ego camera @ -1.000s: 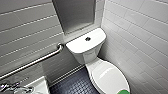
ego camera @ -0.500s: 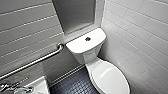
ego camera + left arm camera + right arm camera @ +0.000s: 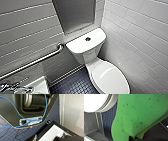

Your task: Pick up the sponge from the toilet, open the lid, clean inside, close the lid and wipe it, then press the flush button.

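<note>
Left wall: pale horizontal tiling. A white sink (image 3: 37, 85) with a chrome tap (image 3: 15, 88) sits at the near left, just under a metal grab bar (image 3: 37, 61). The bar runs aslant along this wall, and its far end is fixed just beside the left corner of the tank.

Floor (image 3: 72, 86): small dark blue tiles between the sink and the toilet (image 3: 86, 57).

Back wall: a grey recessed panel (image 3: 75, 15) directly above the tank.

Toilet: it stands in the corner, hemmed in by the back wall behind and the white-tiled right wall (image 3: 140, 37) close beside it. The flush button (image 3: 87, 39) sits in the middle of the tank top. The lid (image 3: 111, 80) is down, closed over the bowl.

Left arm: its wrist view shows the robot's dark body with a blue cable (image 3: 12, 107) looped across it, over the blue floor and near a white wall. The left gripper (image 3: 61, 137) is fully open.

Right arm: the sponge (image 3: 137, 115) is off the toilet and in the right gripper (image 3: 133, 138), which is pinched on 1 edge of it. The green sheet spreads wide before the wrist camera. It hangs above the blue floor, near the toilet's rounded white edge, with a grey wall base close by. Whether the sponge touches the toilet cannot be told.
</note>
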Controlling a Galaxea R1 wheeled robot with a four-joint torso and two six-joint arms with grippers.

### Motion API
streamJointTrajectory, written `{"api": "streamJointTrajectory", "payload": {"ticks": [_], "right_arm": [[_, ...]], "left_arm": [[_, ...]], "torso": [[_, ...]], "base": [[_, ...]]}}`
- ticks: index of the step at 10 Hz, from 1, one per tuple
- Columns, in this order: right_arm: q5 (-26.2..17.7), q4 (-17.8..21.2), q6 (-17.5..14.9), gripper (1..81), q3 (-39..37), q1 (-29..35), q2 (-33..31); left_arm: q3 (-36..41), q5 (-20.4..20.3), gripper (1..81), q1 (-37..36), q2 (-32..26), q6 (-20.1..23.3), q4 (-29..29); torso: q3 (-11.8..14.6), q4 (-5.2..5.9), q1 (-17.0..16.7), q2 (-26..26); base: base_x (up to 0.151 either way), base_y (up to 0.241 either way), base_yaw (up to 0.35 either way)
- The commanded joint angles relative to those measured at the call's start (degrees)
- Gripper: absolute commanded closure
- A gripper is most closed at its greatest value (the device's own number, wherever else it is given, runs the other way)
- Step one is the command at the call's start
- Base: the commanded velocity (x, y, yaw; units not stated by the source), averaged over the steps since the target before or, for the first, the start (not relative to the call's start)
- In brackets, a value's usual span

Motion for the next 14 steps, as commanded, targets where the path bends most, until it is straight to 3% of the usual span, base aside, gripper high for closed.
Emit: {"api": "streamJointTrajectory", "payload": {"ticks": [1, 3, 4, 5, 6, 7, 8, 9, 14], "right_arm": [[5.1, -0.5, 1.2, 81.1, 5.7, -6.2, -3.5], [5.4, -5.0, 1.1, 81.1, 4.5, -10.0, -2.0], [5.5, -6.6, 1.2, 81.1, 3.4, -11.5, -1.0], [5.6, -7.1, 1.2, 81.1, 1.4, -13.2, 0.8], [5.6, -7.4, 1.1, 81.1, -0.7, -14.3, 2.7], [5.6, -7.7, 1.2, 81.1, -2.4, -15.1, 4.2], [5.6, -8.4, 1.2, 81.1, -3.6, -15.6, 5.4], [5.6, -8.8, 1.1, 81.1, -4.4, -16.0, 6.1], [5.4, -12.7, 1.1, 81.1, -10.4, -18.4, 11.5]], "left_arm": [[2.0, -3.6, 1.0, 0.8, -2.4, -0.4, -3.6], [2.0, -3.4, 1.0, 0.0, -2.5, -0.3, -3.6], [2.0, -3.2, 1.0, -0.3, -2.6, -0.3, -3.7], [1.9, -3.1, 1.0, -0.9, -2.7, -0.3, -3.7], [2.0, -3.1, 1.0, -1.1, -2.7, -0.3, -3.6], [1.8, -3.1, 1.0, -1.1, -2.7, -0.3, -3.6], [1.4, -3.1, 1.0, -1.1, -2.7, -0.4, -3.7], [0.8, -3.1, 1.0, -1.1, -2.7, -0.4, -3.7], [-4.7, -1.4, 1.0, -1.0, -0.1, -0.4, -3.7]], "torso": [[0.0, 0.00, 0.0, 0.0], [0.0, 0.00, 0.0, 0.0], [0.0, 0.00, -3.7, 5.7], [0.0, 0.00, -3.9, 6.1], [4.1, 0.00, -4.6, 7.2], [5.9, 0.00, -5.7, 8.9], [12.5, 0.00, -10.2, 16.1], [8.6, 0.00, -7.7, 12.2], [19.0, 0.00, -14.1, 21.9]], "base": [[0.000, 0.000, 0.000], [0.000, 0.000, 0.000], [0.000, 0.000, 0.000], [0.000, 0.000, 0.000], [0.000, 0.000, 0.000], [0.000, 0.000, 0.000], [0.000, 0.000, 0.000], [0.000, 0.000, 0.000], [0.000, 0.000, 0.000]]}}
